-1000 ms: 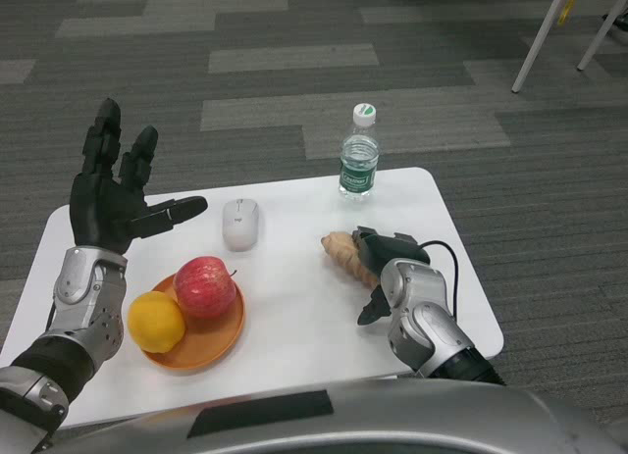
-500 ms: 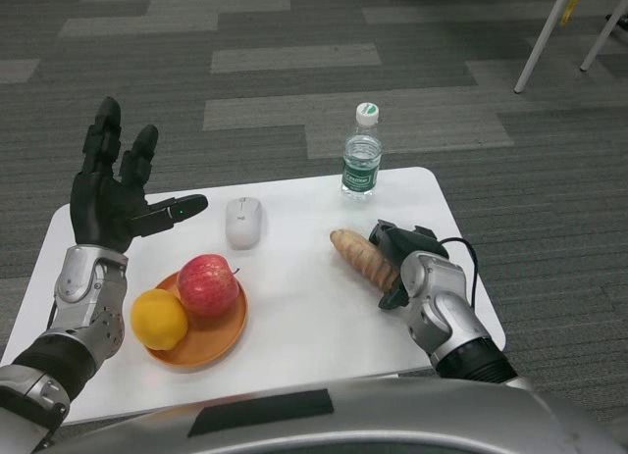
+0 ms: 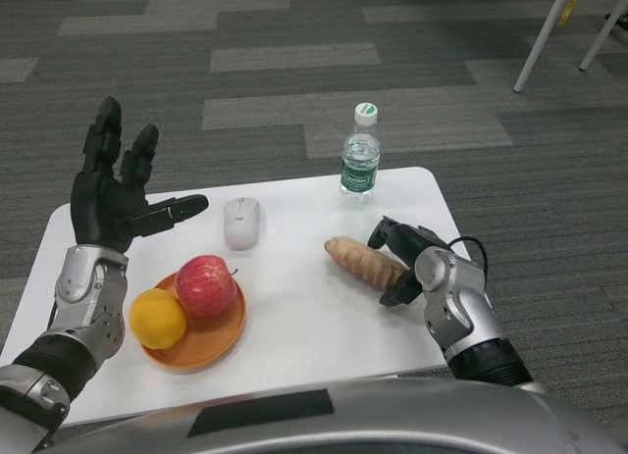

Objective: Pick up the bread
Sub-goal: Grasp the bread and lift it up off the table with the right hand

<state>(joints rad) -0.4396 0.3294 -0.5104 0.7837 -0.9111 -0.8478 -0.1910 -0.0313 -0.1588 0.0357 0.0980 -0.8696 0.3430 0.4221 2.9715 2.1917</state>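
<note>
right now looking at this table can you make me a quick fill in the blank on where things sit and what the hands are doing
1. The long ridged brown bread loaf is gripped at one end by the robot's ____ hand.
2. The red apple and the yellow lemon sit together on the ____ plate.
3. The clear plastic water bottle has a ____ and white cap.
4. The left hand is raised with its fingers ____, holding nothing.

Missing words: right; orange; green; spread
</note>
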